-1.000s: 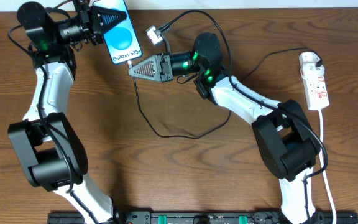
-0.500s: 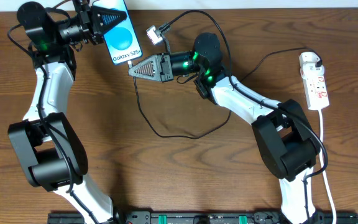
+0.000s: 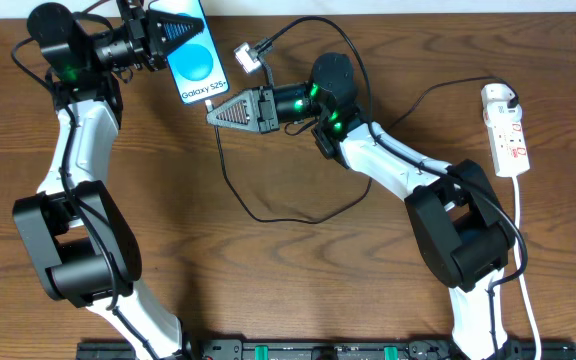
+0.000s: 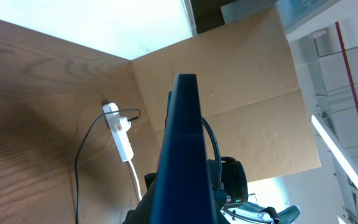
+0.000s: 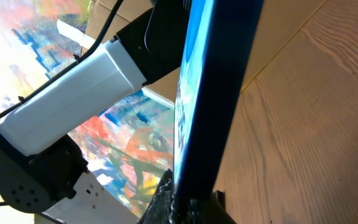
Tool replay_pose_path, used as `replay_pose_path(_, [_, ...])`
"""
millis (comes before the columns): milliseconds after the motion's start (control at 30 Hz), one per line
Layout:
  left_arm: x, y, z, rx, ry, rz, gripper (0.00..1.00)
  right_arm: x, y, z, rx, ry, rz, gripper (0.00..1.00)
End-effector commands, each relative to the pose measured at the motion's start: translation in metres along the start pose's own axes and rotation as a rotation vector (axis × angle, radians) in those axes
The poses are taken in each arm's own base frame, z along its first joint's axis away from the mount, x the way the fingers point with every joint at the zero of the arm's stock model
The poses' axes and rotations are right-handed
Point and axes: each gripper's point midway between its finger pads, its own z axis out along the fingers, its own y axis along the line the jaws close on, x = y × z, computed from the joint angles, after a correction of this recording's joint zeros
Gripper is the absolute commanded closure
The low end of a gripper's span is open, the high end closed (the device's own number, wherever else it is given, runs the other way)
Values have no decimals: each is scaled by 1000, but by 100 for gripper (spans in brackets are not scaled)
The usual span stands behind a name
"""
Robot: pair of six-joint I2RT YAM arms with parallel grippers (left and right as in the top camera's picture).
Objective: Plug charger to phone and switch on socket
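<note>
The phone [image 3: 196, 62], its blue screen reading "Galaxy", hangs above the table's far left with my left gripper [image 3: 183, 28] shut on its upper end. Both wrist views show it edge-on [image 4: 182, 149] [image 5: 213, 93]. My right gripper [image 3: 214, 112] is shut right at the phone's bottom edge. The charger's thin black cable [image 3: 230, 185] leaves from under it. The plug tip itself is visible just beyond the fingers [image 5: 166, 202]. That cable loops across the table to a white adapter [image 3: 498, 97] seated in the far end of the socket [image 3: 513, 145] at the right edge.
A thick robot cable with a pale connector [image 3: 248, 54] arcs behind the right wrist. The socket's white cord [image 3: 524, 270] runs down the right side toward the front. Cardboard panels [image 4: 241, 99] stand beyond the table. The socket also appears in the left wrist view [image 4: 123, 137].
</note>
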Motion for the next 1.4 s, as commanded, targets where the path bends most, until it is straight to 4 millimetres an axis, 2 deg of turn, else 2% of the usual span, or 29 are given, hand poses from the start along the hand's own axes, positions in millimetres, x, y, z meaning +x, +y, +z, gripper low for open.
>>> replay_pose_path(0, [2, -19, -2, 6, 16, 73, 93, 0, 6, 4, -11, 8, -30, 99])
replay_pose_path(867, [2, -19, -2, 6, 16, 74, 93, -10, 2, 3, 12, -50, -28, 99])
replay_pose_path(1100, [2, -19, -2, 6, 16, 75, 93, -12, -7, 3, 43, -72, 20, 99])
replay_pose_path(1367, [2, -19, -2, 6, 16, 86, 93, -15, -8, 2, 50, -89, 39, 99])
